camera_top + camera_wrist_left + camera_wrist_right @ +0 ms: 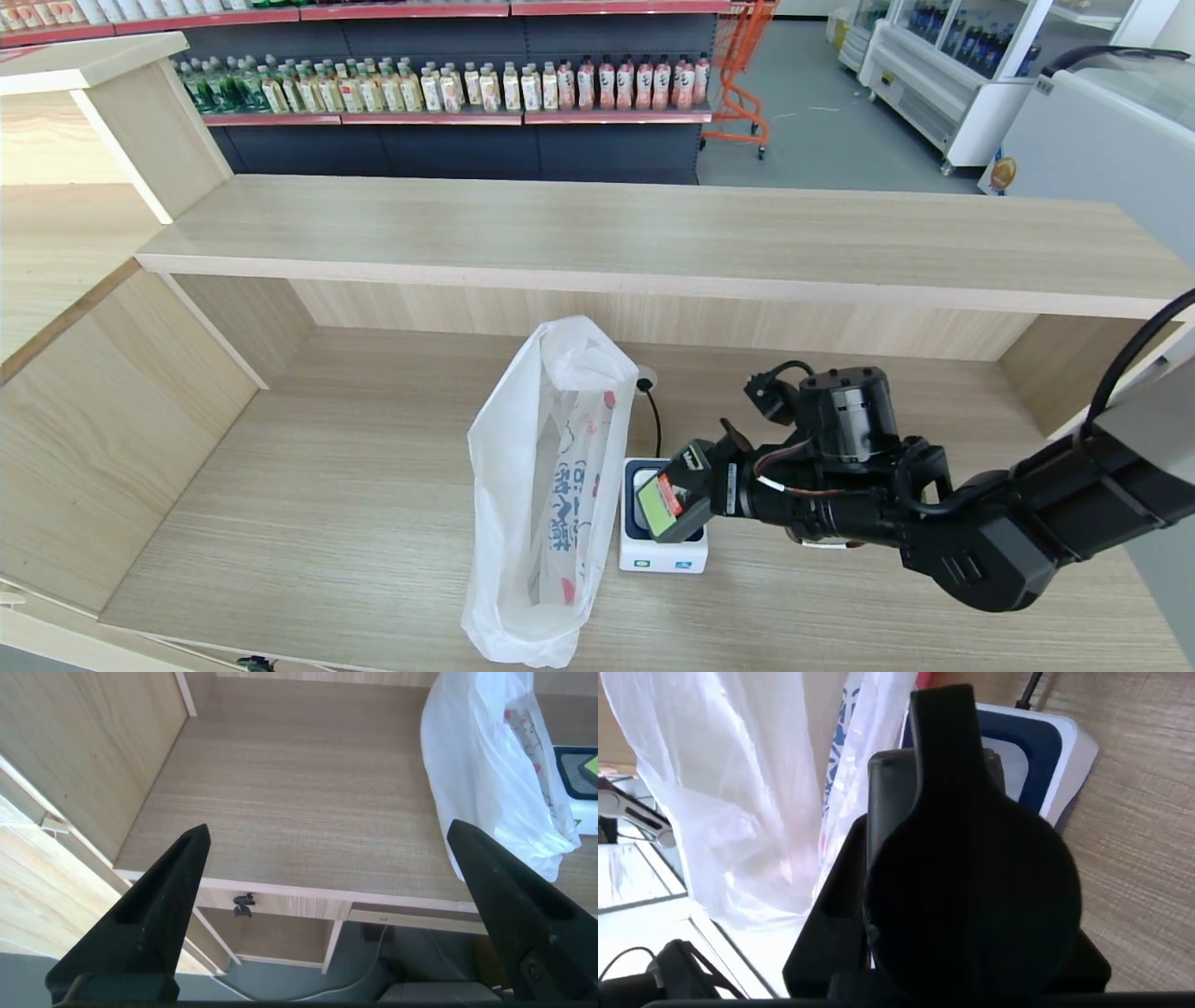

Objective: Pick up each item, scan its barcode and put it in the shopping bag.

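White shopping bag (pixel 537 504), head view: stands upright on the table (pixel 327 504) near the middle of the recess, mouth open at the top, red and blue print on its side.
Scanner (pixel 665 558), head view: white box with a dark blue top, on the table just beside the bag, on the robot's right. A black cable (pixel 657 425) runs from it toward the back of the table.
Right jaws, head view: clamped on a small green-and-red packet (pixel 656 511), one jaw above it and one below.
Packet position, head view: held in the air over the scanner's top, tilted, close to the bag's side.
Background, head view: wooden ledge (pixel 653 233) above the recess; store shelf with rows of bottles (pixel 448 89) behind it.
Left jaws, left wrist view: apart, nothing between them, above the table's front edge (pixel 308 891).
Bag and scanner, left wrist view: bag (pixel 486 784) stands on the table well apart from the left jaws; the scanner (pixel 567 765) shows past it.
Right jaws, right wrist view: the near jaw covers the packet, so the grip cannot be told from this view.
Surroundings, right wrist view: the scanner's blue-and-white corner (pixel 1050 751) shows beyond the jaws, with the bag (pixel 738 793) just beside it.
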Robot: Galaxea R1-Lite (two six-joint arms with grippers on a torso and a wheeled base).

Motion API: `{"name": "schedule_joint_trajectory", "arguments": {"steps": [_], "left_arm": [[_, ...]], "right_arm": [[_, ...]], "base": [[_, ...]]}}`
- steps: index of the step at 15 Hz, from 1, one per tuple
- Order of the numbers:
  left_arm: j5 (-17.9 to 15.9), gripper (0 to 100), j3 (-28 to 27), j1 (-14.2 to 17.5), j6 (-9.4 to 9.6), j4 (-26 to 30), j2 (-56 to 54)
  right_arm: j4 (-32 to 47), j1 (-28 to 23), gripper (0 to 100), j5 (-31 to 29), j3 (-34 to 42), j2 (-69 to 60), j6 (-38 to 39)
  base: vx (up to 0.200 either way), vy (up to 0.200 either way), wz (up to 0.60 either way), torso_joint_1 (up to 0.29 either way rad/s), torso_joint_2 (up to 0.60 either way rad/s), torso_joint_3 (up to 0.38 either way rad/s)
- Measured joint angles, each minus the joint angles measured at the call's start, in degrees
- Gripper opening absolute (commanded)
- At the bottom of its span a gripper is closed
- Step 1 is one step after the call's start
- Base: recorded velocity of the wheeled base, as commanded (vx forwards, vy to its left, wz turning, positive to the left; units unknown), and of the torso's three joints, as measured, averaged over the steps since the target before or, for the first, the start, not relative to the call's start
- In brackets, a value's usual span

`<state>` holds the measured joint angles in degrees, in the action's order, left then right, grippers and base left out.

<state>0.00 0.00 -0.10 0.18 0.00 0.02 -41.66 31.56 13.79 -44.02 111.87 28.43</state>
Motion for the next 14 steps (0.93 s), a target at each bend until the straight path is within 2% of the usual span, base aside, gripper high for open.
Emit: {"name": "schedule_joint_trajectory", "arguments": {"steps": [1, 3, 6, 8, 10, 12, 14], "left_arm": [[0.00, 100, 0.00, 0.00, 0.00, 0.00, 0.00], [0.00, 100, 0.00, 0.00, 0.00, 0.00, 0.00], [0.00, 100, 0.00, 0.02, 0.00, 0.00, 0.00], [0.00, 100, 0.00, 0.00, 0.00, 0.00, 0.00], [0.00, 100, 0.00, 0.02, -0.02, 0.00, 0.00], [0.00, 100, 0.00, 0.02, 0.04, 0.00, 0.00], [0.00, 100, 0.00, 0.02, 0.04, 0.00, 0.00]], "right_arm": [[-1.73, -0.01, 0, 0.11, 0.17, -1.90, 3.34], [-2.49, -0.91, 0, 0.41, 1.99, -7.06, 3.13], [-2.24, -3.60, 0, 0.61, 7.97, -16.20, -14.01], [-1.91, -4.86, 0, 0.68, 12.57, -21.63, -18.82], [0.41, -4.72, 0, 0.79, 15.58, -26.43, -18.72], [3.40, -4.08, 0, 0.74, 17.15, -30.82, -13.48], [6.66, -4.47, 0, 0.57, 17.87, -34.23, -11.85]], "base": [[0.000, 0.000, 0.00, 0.000, 0.00, 0.000], [0.000, 0.000, 0.00, 0.000, 0.00, 0.000], [0.000, 0.000, 0.00, 0.000, 0.00, 0.000], [0.000, 0.000, 0.00, 0.000, 0.00, 0.000], [0.000, 0.000, 0.00, 0.000, 0.00, 0.000], [0.000, 0.000, 0.00, 0.000, 0.00, 0.000], [0.000, 0.000, 0.00, 0.000, 0.00, 0.000]]}}
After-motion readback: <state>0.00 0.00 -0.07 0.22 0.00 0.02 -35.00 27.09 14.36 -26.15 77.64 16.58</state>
